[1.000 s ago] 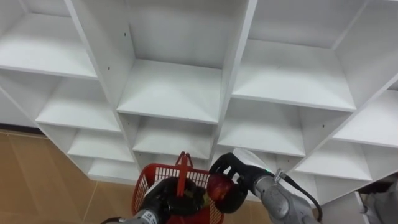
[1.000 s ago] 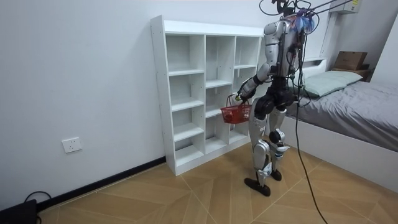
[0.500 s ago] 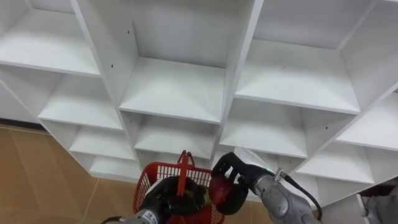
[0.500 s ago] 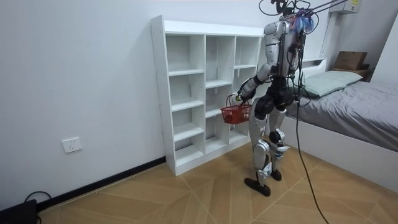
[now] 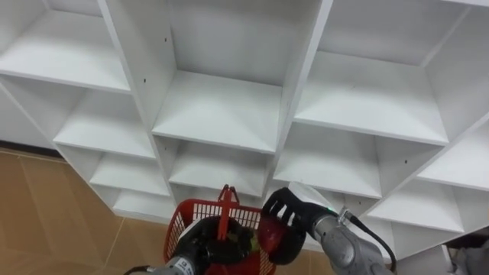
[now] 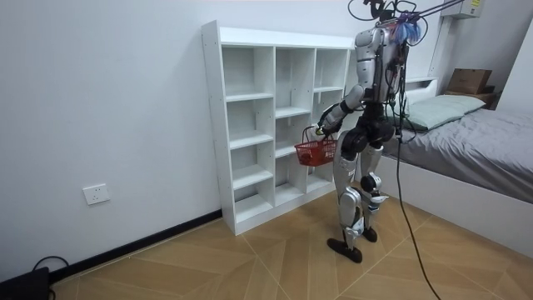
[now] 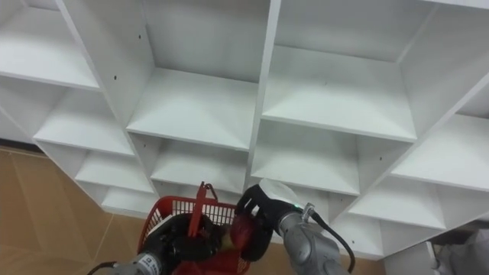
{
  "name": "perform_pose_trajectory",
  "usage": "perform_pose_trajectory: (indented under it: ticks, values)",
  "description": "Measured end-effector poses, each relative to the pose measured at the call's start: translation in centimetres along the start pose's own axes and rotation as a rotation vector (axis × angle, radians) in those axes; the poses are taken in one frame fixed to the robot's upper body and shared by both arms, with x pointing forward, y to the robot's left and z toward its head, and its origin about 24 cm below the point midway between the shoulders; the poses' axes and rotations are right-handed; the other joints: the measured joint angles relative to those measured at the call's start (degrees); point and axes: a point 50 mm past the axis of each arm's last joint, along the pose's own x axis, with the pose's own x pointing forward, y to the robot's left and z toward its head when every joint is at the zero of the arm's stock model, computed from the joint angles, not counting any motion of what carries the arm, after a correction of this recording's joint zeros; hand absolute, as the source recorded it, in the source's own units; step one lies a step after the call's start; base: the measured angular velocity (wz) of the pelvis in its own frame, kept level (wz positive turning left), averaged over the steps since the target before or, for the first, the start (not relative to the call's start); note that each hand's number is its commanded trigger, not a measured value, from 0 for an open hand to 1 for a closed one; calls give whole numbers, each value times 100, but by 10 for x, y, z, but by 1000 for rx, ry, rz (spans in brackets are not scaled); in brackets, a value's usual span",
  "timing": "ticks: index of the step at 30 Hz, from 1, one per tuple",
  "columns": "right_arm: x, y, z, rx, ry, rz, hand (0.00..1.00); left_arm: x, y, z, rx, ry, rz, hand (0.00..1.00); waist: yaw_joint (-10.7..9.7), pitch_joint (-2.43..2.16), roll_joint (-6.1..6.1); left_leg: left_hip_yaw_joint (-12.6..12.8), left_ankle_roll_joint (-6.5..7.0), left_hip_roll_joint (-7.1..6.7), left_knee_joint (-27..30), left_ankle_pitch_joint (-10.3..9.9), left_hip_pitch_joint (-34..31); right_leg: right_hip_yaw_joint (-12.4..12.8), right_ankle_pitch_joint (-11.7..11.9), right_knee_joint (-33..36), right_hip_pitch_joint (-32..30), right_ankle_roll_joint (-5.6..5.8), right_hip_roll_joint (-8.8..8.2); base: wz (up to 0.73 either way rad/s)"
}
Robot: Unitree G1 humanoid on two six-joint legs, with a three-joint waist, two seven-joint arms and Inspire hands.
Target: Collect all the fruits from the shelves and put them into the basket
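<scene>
- Since a second ago the shelves in the eye view have slid right a little, which is the camera's own shift. The robot stands unchanged before the closet (image 5: 221, 114).
- The closet is a white grid of open shelves against the wall. A bed (image 6: 483, 137) lies behind the robot, at the room view's right.
- The red basket (image 5: 183, 229) hangs in front of the lower shelves, its handle (image 5: 225, 206) upright.
- The left robot hand (image 5: 202, 244) is clenched round the foot of that handle.
- The right robot hand (image 5: 294, 218) grasps a red fruit (image 5: 270, 234), fingers curled round it, at the basket's right rim — whether the fruit touches the rim cannot be told.
</scene>
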Motion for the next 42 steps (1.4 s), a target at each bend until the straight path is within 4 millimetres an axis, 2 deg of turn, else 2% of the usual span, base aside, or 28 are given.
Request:
perform_pose_trajectory:
  ticks: [14, 34, 37, 42]
  values:
    - [1, -3, 3, -10, -7, -10, 0, -2, -1, -6, 5, 17, -1, 100, -1, 2, -10, -15, 0, 1, 35, 0, -48, -8, 0, 4, 3, -1, -1, 0]
    - [2, -3, 6, 1, -16, -37, 0, -3, 0, -6, 3, 17, 6, 100, 5, 3, -148, -13, 0, 1, 27, -1, 50, 5, -3, 0, 73, 0, 4, 0]
    - [2, -4, 6, 25, -25, -40, 0, -3, 1, -6, 10, 16, 8, 100, 10, 5, -154, 0, -3, 3, 16, -4, 47, 20, -3, 1, 71, 0, 8, 0]
    - [1, -8, 6, 196, -72, -49, 0, -3, 4, -5, 39, 17, 22, 100, -18, 17, -126, 1, -8, 5, 12, -15, 34, 21, -2, -7, 65, 0, 15, 0]
